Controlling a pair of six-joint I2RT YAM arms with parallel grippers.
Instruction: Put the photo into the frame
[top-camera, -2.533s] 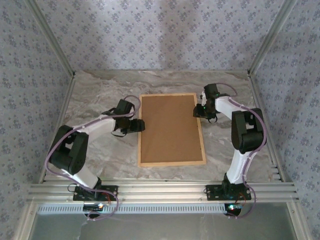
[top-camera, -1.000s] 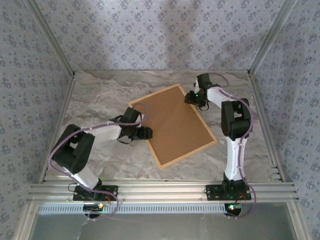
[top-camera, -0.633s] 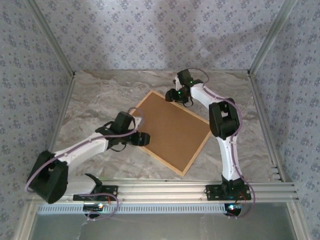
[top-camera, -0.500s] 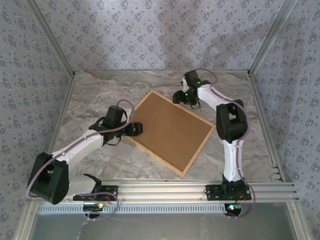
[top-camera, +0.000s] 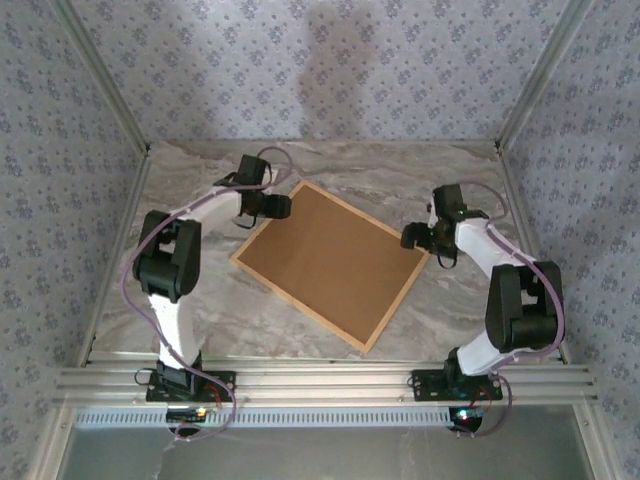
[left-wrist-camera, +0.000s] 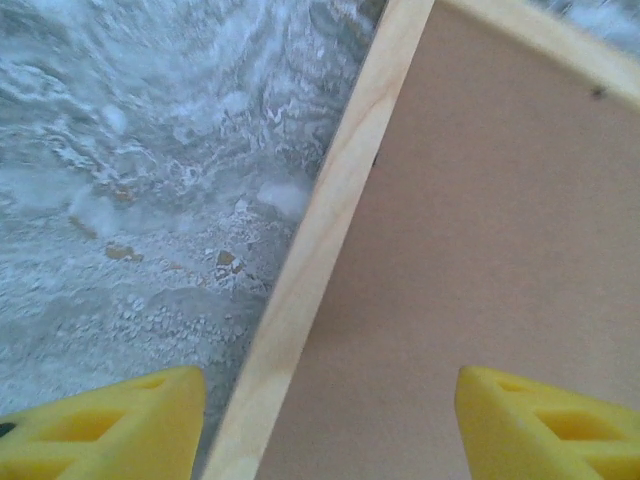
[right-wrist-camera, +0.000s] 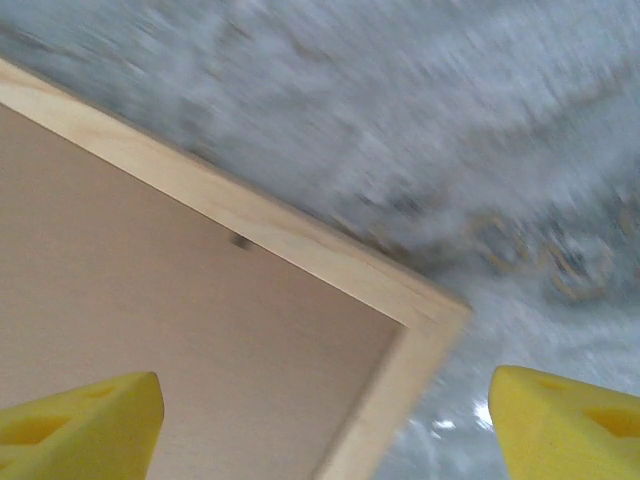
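The frame (top-camera: 298, 305) is lying diagonally on the marble table (top-camera: 200, 300), its thin pale-wood rim enclosing a plain brown backing board (top-camera: 330, 262). Its far-left edge is being straddled by the left gripper (left-wrist-camera: 325, 420), and its right corner by the right gripper (right-wrist-camera: 325, 420), both spread wide.

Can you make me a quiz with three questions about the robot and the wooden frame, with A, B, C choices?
1. Where is the left tool?
A. by the arm bases
B. at the far left edge of the frame
C. over the board's middle

2. What colour is the board inside the frame?
A. white
B. blue
C. brown

3. How are the fingers of the left tool and the right tool?
A. spread apart
B. pinched together
C. holding a photo

Answers: 1 B, the top view puts it there. 2 C, plain brown fills the wood edge. 3 A, each wrist view shows yellow fingers wide apart.
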